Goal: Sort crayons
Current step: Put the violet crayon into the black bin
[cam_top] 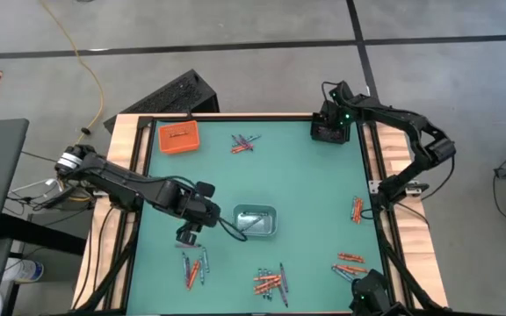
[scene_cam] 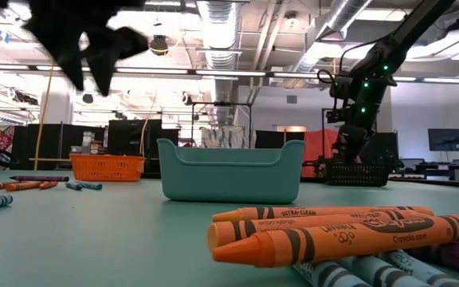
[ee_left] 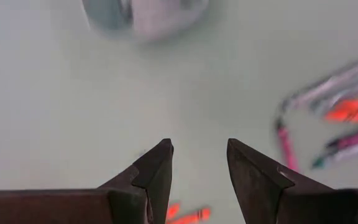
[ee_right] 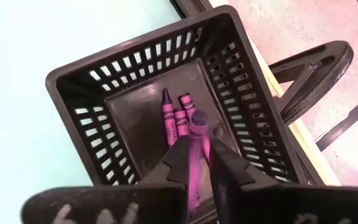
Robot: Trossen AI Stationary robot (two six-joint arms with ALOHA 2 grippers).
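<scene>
Crayons lie in loose heaps on the green table: near the far edge (cam_top: 244, 143), at the near left (cam_top: 193, 268), near the middle front (cam_top: 271, 281) and along the right side (cam_top: 351, 262). My right gripper (ee_right: 202, 152) hangs over the black tray (ee_right: 104, 93) at the far right corner, shut on a purple-pink crayon (ee_right: 197, 134). Three more purple-pink crayons (ee_right: 174, 118) lie on that tray's floor. My left gripper (ee_left: 199, 149) is open with nothing between its fingers. It hovers above bare table just left of the clear-grey tray (cam_top: 255, 219). My right gripper pinches the purple-pink crayon between its two fingers, which slant down from above into the black tray. The crayon lies along the fingers. Its free end (ee_right: 199, 118) sticks out past the fingertips toward the tray's floor; whether it touches the floor I cannot tell.
An orange tray (cam_top: 178, 137) stands at the far left of the table. In the low view, orange crayons (scene_cam: 333, 231) lie close in front of the camera. Wooden rails (cam_top: 134, 145) frame the table. A heap of crayons lies between the orange and black trays.
</scene>
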